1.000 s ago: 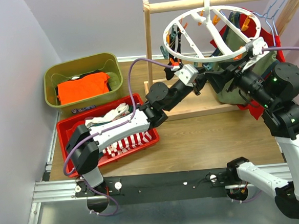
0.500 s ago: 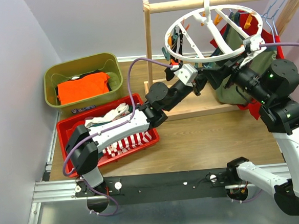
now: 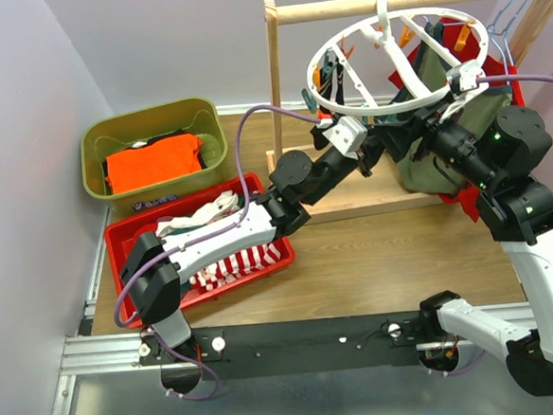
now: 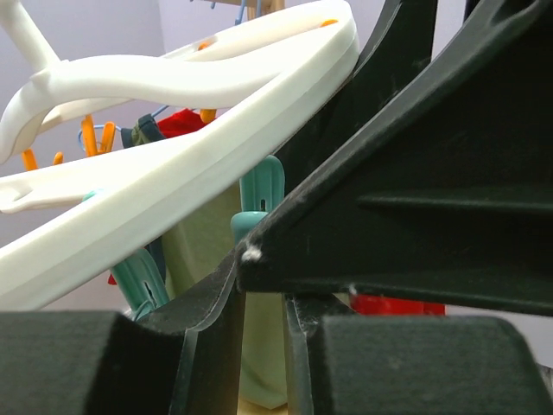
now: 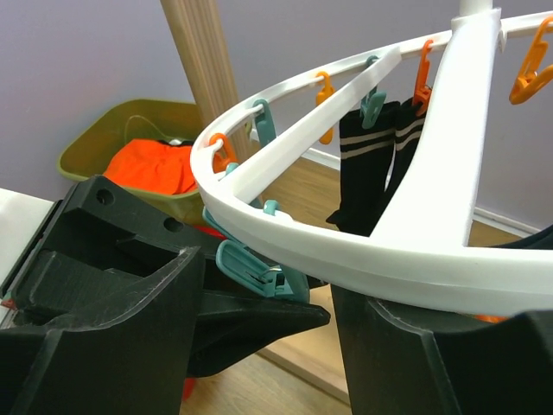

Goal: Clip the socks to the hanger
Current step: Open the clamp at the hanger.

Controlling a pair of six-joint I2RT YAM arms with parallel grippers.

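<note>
The round white hanger [image 3: 381,109] hangs by its hook from the wooden rod, with teal and orange clips under its rim. Black striped socks [image 5: 363,164] are clipped on its left side. More socks, one red-and-white striped [image 3: 247,262], lie in the red tray. My right gripper [image 3: 421,126] is open and reaches under the hanger's rim [image 5: 363,251], one finger on each side of a teal clip. My left gripper [image 3: 379,151] reaches under the rim [image 4: 173,173] beside a teal clip [image 5: 259,268]. Its jaws stand a narrow slit apart, and the right gripper's finger hides their tips.
An olive bin [image 3: 214,153] holding an orange garment sits at the back left, with the red tray [image 3: 127,246] in front of it. The wooden rack's post [image 3: 275,84] stands left of the hanger. Olive and red shirts [image 3: 483,108] hang on light-blue hangers [image 3: 505,20] at the right.
My right gripper has moved slightly left under the hanger's rim and its jaws have narrowed a little. The ring has shifted slightly. The left arm has stayed put.
</note>
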